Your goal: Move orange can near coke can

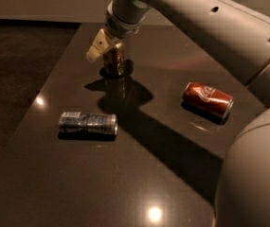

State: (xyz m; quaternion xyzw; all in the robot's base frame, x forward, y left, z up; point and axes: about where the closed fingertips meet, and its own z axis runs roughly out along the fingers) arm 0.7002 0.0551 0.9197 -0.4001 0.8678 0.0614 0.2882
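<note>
Pincer (108, 55): upper middle of the frame, a touch left of centre, still open around the orange can (116, 63); cream finger (98, 46) by the can's left side, other finger hidden behind it.
Orange can: upright between the open fingers, at the upper part of the surface (125, 183); base right on its own dark shadow, so resting, not lifted.
Coke can (207, 100): lying on its side, right of centre, silver end pointing lower right; well apart from the orange can.
Silver-blue can (88, 123): on its side, left of centre, lower in the frame; no part of this job and off the line between the other two.
Arm (196, 18): sweeping in from the upper right, big shadow thrown across the middle of the surface.
Done: pincer brought to the orange can, grasp not made yet.
Left: close on the orange can, carry right and down the frame toward the coke can, set down just beside it, let go, back away.
Progress call: early; gap between the two cans not closed at all.
Watch for: a lying coke can may roll if nudged, so best to stop just short of touching.
</note>
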